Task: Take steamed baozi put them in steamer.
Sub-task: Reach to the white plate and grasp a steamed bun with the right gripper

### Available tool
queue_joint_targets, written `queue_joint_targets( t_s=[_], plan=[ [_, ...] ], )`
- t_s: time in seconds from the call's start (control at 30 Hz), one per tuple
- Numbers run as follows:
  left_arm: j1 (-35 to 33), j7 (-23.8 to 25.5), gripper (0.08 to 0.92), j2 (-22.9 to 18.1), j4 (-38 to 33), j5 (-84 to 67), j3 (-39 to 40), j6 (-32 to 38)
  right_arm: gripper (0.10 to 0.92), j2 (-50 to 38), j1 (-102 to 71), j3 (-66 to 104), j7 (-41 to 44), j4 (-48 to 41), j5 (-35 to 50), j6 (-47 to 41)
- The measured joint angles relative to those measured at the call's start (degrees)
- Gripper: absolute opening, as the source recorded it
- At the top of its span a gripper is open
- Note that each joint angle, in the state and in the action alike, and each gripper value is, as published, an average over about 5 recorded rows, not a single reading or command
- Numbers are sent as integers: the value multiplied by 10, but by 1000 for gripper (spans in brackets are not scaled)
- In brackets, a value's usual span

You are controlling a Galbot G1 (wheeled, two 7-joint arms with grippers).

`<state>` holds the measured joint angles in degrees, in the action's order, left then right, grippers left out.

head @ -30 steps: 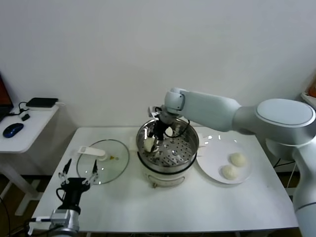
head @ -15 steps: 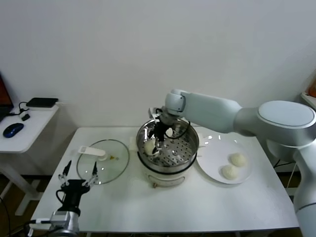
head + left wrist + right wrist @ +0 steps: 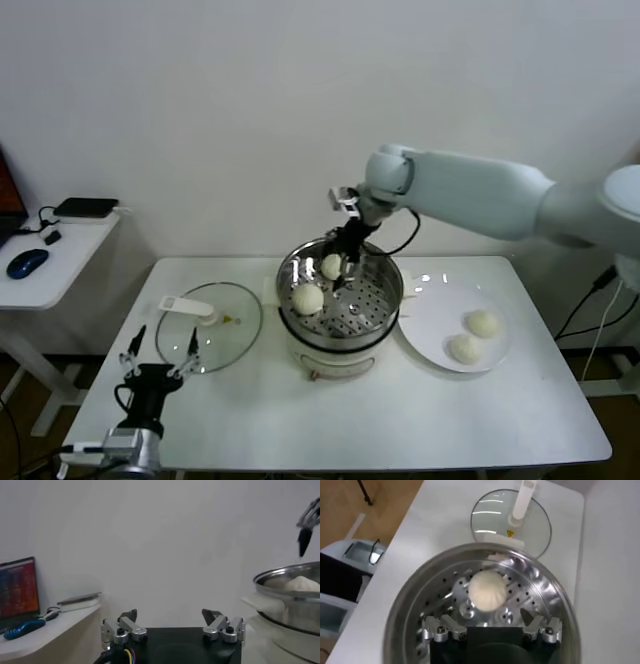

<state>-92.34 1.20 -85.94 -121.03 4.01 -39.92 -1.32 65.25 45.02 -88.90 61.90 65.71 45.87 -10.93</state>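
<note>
R arm reaches from the right, wrist bent down, right gripper (image 3: 343, 262) above the steamer (image 3: 340, 296), open wide, holding nothing. Two baozi (image 3: 308, 299) lie inside steamer; two more on plate (image 3: 440, 330) just beside it. Left gripper (image 3: 158, 352) parked near glass lid (image 3: 209, 325), open, empty.

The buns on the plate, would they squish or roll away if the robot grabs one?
The buns look round and smooth, so a sideways nudge could probably roll one across the flat plate. They look puffy, so probably soft and light; a hard squeeze might dent them. The open right gripper hangs above the steamer.
</note>
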Motion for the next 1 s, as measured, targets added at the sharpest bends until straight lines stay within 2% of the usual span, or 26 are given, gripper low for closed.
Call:
queue_joint_targets(
  t_s=[0.2,0.47,0.73,1.0],
  plan=[
    [1,1,823,2,-4,-4,3,0,823,-69,46,-35,18,34,-15,19],
    [-2,1,823,7,-3,-17,8,3,823,-162,57,-47,37,50,-85,47],
    [-6,1,823,4,-4,-23,10,7,823,-239,15,-24,46,61,-179,66],
    [-8,2,823,1,-3,-26,9,9,823,-272,-69,18,42,57,-263,66]
  ],
)
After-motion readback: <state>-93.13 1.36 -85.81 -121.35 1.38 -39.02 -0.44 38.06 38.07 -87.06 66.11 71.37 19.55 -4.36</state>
